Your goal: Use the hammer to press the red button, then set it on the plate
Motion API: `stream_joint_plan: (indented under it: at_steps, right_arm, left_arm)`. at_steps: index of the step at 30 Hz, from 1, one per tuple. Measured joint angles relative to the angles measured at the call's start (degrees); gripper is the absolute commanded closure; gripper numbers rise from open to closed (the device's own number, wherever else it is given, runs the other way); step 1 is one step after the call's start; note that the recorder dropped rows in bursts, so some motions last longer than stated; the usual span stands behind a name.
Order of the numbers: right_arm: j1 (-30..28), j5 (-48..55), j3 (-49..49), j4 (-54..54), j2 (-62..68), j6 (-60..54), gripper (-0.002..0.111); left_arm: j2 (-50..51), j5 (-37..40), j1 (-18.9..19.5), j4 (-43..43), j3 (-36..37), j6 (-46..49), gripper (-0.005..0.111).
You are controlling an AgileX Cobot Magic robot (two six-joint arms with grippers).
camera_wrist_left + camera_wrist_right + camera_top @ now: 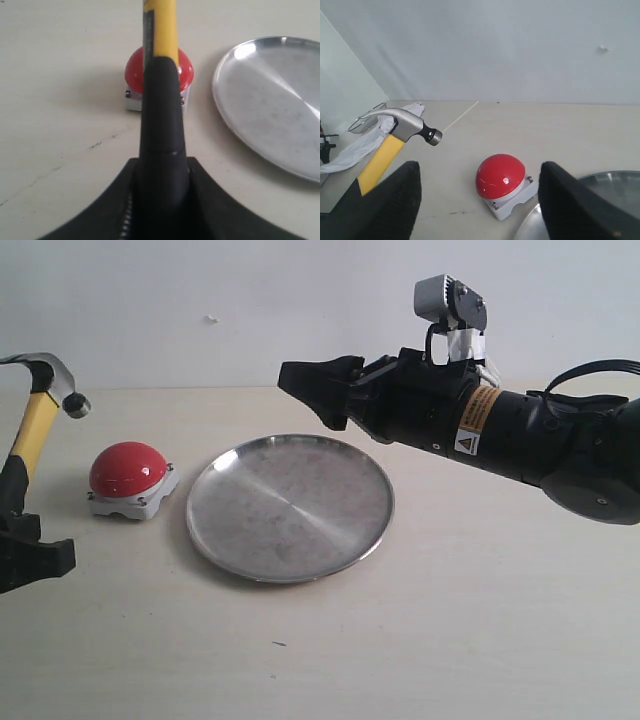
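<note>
Broadly, pale tabletop is meeting bare white wall; left claw is gripping the hammer, right claw is hanging open, seemingly over the plate.

The plate lies on the table. The red button sits just left of the plate, not touching it. The hammer stands farther left of the plate, beyond the button, head uppermost. The right gripper hangs above the plate's far rim.
</note>
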Motion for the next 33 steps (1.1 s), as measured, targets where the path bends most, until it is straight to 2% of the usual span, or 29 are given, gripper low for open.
stream_joint_plan:
  at_steps: [5, 16, 33]
  right_arm:
    - [0.00, 0.00, 0.00, 0.12, 0.00, -0.23, 0.045]
    - [0.00, 0.14, 0.00, 0.36, 0.00, -0.56, 0.045]
    - [0.00, 0.14, 0.00, 0.53, 0.00, -0.35, 0.045]
  left_arm:
    - [4.78, 2.01, 0.00, 0.54, -0.13, -0.75, 0.107]
    - [15.14, 5.45, 0.00, 1.00, -6.64, -0.74, 0.107]
    - [16.41, 3.80, 0.00, 1.00, -6.87, -0.04, 0.107]
